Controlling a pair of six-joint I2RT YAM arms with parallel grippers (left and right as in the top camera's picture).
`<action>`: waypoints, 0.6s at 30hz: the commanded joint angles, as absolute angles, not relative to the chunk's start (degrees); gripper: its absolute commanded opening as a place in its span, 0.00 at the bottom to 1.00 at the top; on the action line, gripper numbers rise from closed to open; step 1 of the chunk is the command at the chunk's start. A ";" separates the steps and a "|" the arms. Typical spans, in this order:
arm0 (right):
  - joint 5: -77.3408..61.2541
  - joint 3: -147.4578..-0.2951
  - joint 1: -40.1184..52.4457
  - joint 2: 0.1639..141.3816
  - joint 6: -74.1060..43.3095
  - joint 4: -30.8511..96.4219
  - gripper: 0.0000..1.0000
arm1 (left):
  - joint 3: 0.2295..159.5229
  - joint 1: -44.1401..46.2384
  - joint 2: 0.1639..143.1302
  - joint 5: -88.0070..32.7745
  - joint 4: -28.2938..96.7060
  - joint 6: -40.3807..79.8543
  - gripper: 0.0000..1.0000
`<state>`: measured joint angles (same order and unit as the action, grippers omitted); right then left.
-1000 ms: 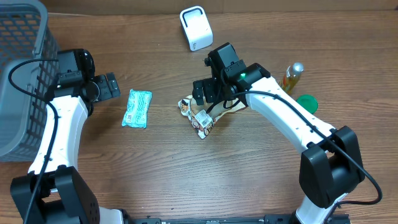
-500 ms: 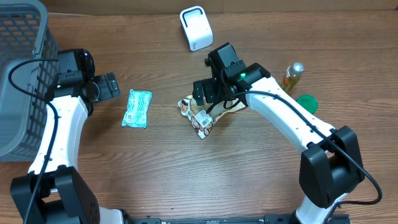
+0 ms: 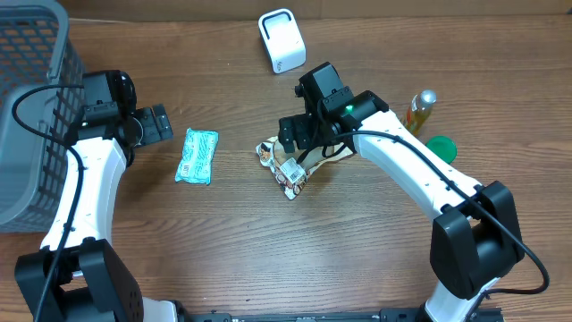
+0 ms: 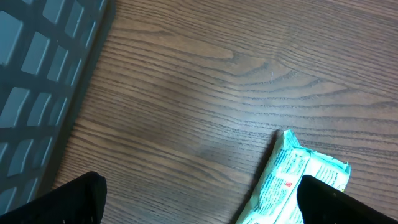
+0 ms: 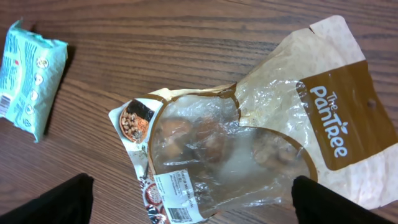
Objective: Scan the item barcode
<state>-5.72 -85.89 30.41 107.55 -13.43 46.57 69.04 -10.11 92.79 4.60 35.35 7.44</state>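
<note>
A clear and brown snack bag [image 3: 288, 170] [image 5: 249, 124] lies mid-table, its white barcode label [image 5: 179, 194] facing up. Directly above it hovers my right gripper [image 3: 295, 134] [image 5: 196, 208], open, with the fingers straddling the bag's lower part and touching nothing. A teal packet [image 3: 197, 156] [image 4: 301, 180] lies flat to the left. Just left of that packet is my left gripper [image 3: 159, 122] [image 4: 205, 202], open and empty, one finger over the packet's edge. The white scanner [image 3: 281, 40] stands at the back centre.
A grey mesh basket [image 3: 27, 107] [image 4: 37, 93] fills the left edge, close behind the left arm. A small bottle [image 3: 420, 112] and a green lid [image 3: 441, 148] sit to the right of the right arm. The teal packet [image 5: 28, 74] also shows in the right wrist view.
</note>
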 commanded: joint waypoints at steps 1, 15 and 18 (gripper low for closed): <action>-5.39 -85.49 30.24 107.48 -13.43 46.57 1.00 | 70.08 -9.72 91.94 4.86 35.33 6.81 1.00; 1.45 -85.49 30.24 107.48 -13.45 43.62 1.00 | 70.08 -9.72 91.94 4.86 35.33 6.83 0.99; 2.37 -85.49 30.24 107.48 -13.43 42.68 1.00 | 70.08 -9.72 91.94 4.86 35.33 6.81 0.99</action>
<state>0.01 -85.89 30.41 107.55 -13.45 43.53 69.04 -10.11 92.79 4.60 35.33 7.46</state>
